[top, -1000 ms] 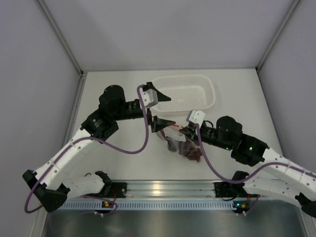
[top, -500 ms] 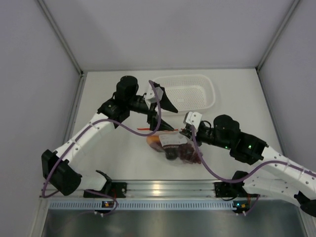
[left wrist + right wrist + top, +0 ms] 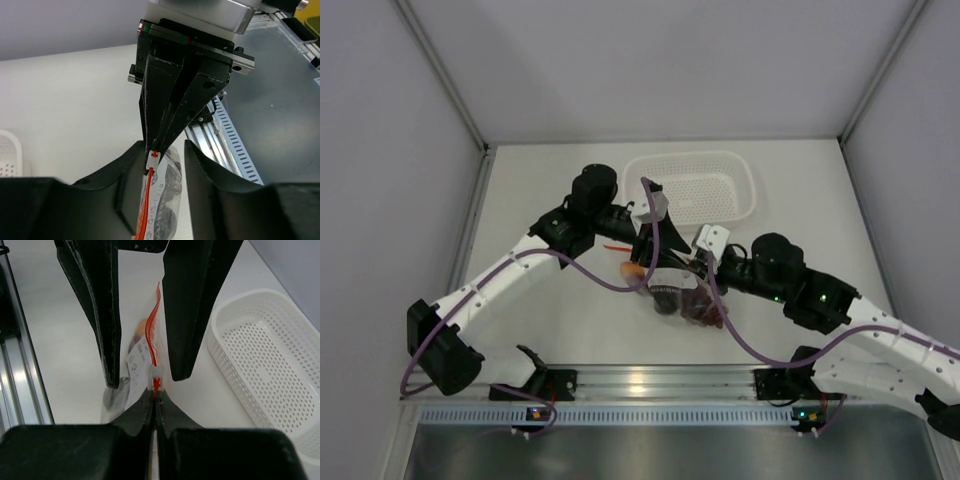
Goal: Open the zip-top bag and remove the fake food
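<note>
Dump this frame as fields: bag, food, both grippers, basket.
bag: zip-top bag, held at its zip strip, strip looks closed
right gripper: jaws shut on the strip's end
left gripper: jaws open, straddling the strip, no grip yet
fake food: inside the bag
basket: white, beyond the bag, nothing in it

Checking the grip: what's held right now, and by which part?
The right fingers pinch the zip-top bag at its zip strip end; left fingers straddle it, open.
</note>
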`<state>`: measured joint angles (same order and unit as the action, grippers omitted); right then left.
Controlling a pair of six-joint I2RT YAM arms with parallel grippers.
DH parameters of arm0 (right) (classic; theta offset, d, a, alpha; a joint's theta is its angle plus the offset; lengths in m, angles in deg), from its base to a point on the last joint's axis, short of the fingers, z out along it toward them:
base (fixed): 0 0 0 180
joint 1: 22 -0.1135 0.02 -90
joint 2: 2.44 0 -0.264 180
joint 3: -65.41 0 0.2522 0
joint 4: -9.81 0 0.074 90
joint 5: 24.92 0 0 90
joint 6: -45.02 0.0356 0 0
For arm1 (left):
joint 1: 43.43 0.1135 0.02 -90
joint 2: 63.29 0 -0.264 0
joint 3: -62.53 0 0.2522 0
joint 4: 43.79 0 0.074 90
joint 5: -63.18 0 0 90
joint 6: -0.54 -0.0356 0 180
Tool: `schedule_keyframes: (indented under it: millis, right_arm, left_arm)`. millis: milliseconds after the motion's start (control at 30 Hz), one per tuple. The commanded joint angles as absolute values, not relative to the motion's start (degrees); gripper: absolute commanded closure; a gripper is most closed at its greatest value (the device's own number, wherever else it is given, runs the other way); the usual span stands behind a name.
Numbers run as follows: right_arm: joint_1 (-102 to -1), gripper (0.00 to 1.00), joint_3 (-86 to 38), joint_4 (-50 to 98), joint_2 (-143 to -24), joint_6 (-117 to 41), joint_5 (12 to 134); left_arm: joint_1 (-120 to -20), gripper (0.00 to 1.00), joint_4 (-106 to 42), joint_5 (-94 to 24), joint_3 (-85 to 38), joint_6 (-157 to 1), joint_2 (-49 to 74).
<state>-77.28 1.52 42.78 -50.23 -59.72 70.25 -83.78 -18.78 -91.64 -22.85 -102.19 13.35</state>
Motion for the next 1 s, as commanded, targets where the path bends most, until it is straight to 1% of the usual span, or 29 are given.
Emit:
schedule_keyframes:
  millis: [0,67,133,300,367,400,433,500,533,567,600,667,967]
  right_arm:
    - [-76.66,1.00,0.67,36.23,-49.37,-58.69,70.44]
    - [-76.58,1.00,0.67,36.14,-49.46,-58.25,70.17]
    - [-76.40,1.00,0.76,36.06,-49.37,-57.90,70.35]
    - [-76.05,1.00,0.67,36.14,-49.29,-57.90,70.53]
    - [-75.96,1.00,0.84,36.06,-48.76,-57.81,70.53]
    - [-76.05,1.00,1.02,36.05,-48.76,-57.72,70.87]
    - [-75.96,1.00,1.11,35.88,-48.41,-57.64,71.05]
    - [-75.96,1.00,1.28,35.62,-48.23,-57.55,70.97]
    - [-75.87,1.00,1.37,35.44,-48.14,-57.55,70.97]
    - [-75.87,1.00,1.46,35.44,-48.06,-57.55,70.53]
    - [-75.70,1.00,1.55,35.35,-48.05,-57.46,70.18]
    - [-75.70,1.00,1.98,34.83,-47.88,-57.46,69.39]
    - [-75.61,1.00,9.27,24.46,-41.20,-53.24,66.48]
  left_arm:
    - [-84.73,0.60,-20.19,-90.72,-22.86,-103.08,13.35]
    - [-84.73,0.62,-20.27,-90.63,-23.04,-102.82,13.88]
    - [-84.73,0.59,-20.19,-90.72,-22.95,-102.82,14.23]
    - [-84.73,0.58,-20.27,-90.81,-22.78,-103.08,15.37]
    - [-84.73,0.53,-20.19,-90.20,-22.60,-103.34,15.63]
    - [-84.73,0.54,-20.27,-90.02,-22.60,-103.43,15.81]
    - [-84.73,0.60,-20.27,-90.02,-22.51,-103.61,15.99]
    - [-84.73,0.67,-20.19,-90.11,-22.69,-103.79,16.16]
    - [-84.73,0.75,-20.19,-90.11,-22.51,-103.79,16.16]
    - [-84.73,0.87,-20.19,-90.28,-22.51,-103.79,16.16]
    - [-84.73,0.95,-20.19,-90.28,-22.43,-103.79,16.08]
    - [-84.73,1.00,-20.27,-90.02,-22.34,-103.79,16.07]
    - [-84.47,1.00,-19.57,-87.56,-21.11,-106.07,15.90]
